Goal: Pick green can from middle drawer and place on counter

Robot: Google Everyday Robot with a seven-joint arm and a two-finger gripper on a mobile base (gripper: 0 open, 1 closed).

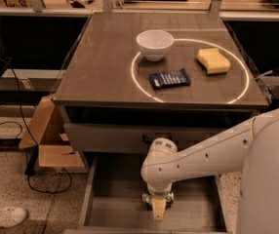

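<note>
The middle drawer (111, 209) is pulled open below the counter (105, 57), which bears a white ring. My gripper (158, 210) reaches down into the drawer at its middle. It sits right over the green can (147, 198). Only small green-and-silver bits of the can show on either side of the gripper, low on the drawer floor. The white arm comes in from the lower right and hides most of the can.
On the counter stand a white bowl (154, 44), a yellow sponge (212, 61) and a dark blue snack packet (169, 78). A closed grey drawer front (110, 136) sits above the open drawer. A cardboard box (49, 138) and cables lie on the floor at left.
</note>
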